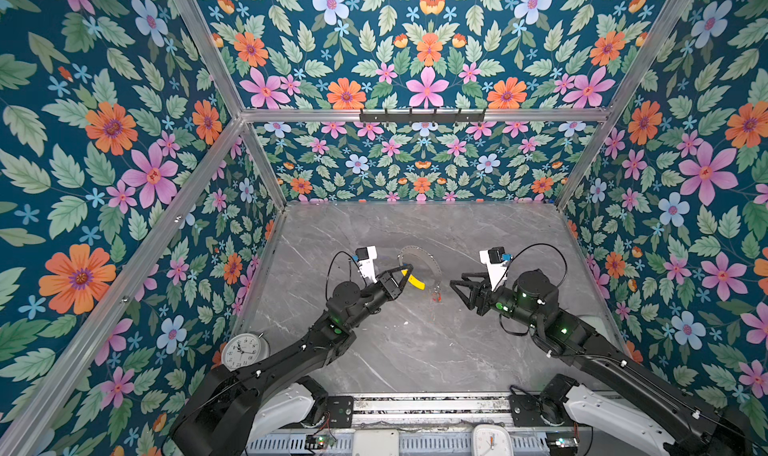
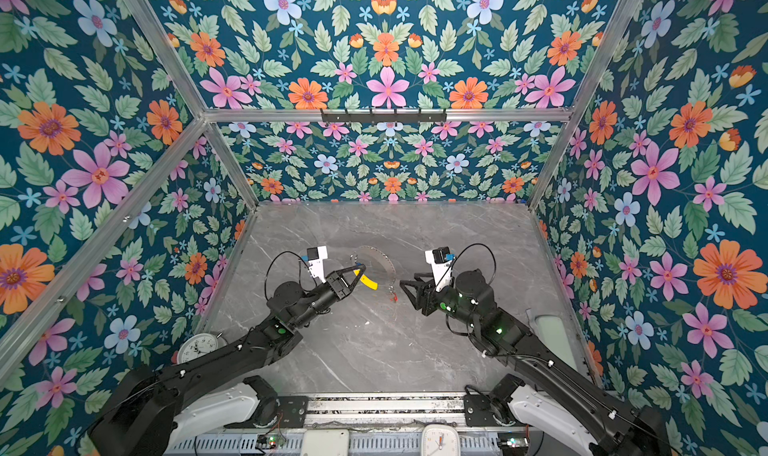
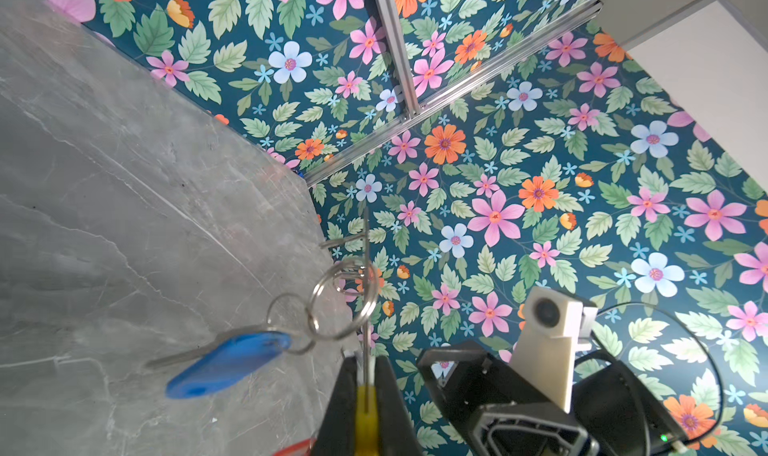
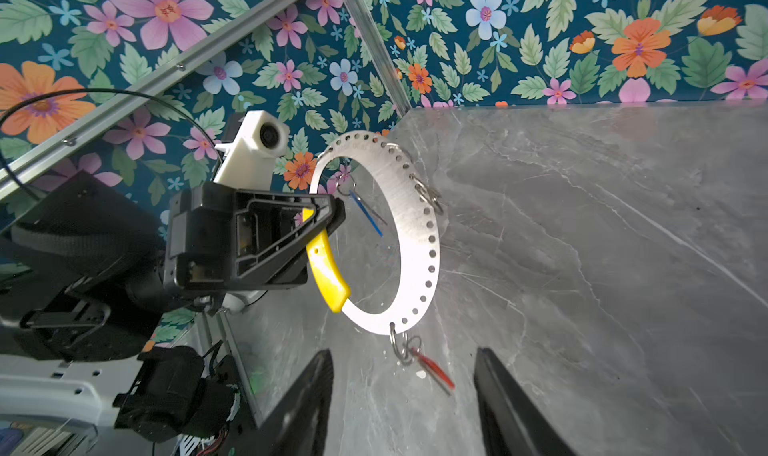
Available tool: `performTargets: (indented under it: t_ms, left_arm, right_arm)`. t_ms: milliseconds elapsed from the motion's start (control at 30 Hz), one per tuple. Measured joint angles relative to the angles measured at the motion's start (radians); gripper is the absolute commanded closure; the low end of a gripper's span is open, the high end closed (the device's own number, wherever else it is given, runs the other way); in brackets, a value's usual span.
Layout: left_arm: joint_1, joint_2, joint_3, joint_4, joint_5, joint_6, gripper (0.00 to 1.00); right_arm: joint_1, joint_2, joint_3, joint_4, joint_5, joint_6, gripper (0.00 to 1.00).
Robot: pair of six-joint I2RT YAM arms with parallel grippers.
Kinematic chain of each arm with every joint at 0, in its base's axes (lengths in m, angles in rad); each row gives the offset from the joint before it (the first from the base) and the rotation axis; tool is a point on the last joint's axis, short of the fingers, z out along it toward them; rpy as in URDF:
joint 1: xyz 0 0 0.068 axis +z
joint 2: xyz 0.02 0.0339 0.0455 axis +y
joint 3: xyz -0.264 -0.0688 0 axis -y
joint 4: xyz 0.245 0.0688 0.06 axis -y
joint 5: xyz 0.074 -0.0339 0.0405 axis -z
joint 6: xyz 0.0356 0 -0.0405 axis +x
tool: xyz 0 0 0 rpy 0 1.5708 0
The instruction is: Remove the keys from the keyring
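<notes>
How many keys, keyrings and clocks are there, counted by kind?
Keys: 2 (blue-tagged key, red-tagged key)
Keyring: 1
Clocks: 2 (round clock, square clock)
Total: 5

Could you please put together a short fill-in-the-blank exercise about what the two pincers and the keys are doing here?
1. The left pincer is shut on the ____ sleeve of the keyring.
2. The right pincer has its jaws ____ and holds nothing.
3. The key hanging nearest the right pincer has a ____ tag.
4. The other key, beside the left pincer, has a ____ tag.
Missing words: yellow; open; red; blue.
</notes>
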Motion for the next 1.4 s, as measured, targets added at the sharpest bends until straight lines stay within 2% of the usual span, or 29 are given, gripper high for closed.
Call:
performTargets:
  t_ms: [300, 500, 800, 1400]
  left_arm:
    - [-0.011, -0.053, 0.022, -0.066, -0.021, -0.023, 1.0]
    - [-0.021, -0.067, 0.024, -0.072, -0.022, -0.026, 1.0]
    - [-0.04, -0.079, 0.024, -0.073, -0.024, -0.042, 1.0]
    - [-0.05, -0.087, 0.02, -0.073, -0.031, -0.041, 1.0]
  right_arm:
    - [0.041, 0.054, -0.059, 0.073, -0.109, 0.009, 0.5]
    - [0.117, 0.094, -0.027, 0.076, -0.082, -0.047, 0.56]
    - [0.121, 0.106, -0.014, 0.082, -0.005, -0.088, 0.68]
    - [0.12, 0.108, -0.006, 0.081, 0.025, -0.125, 0.84]
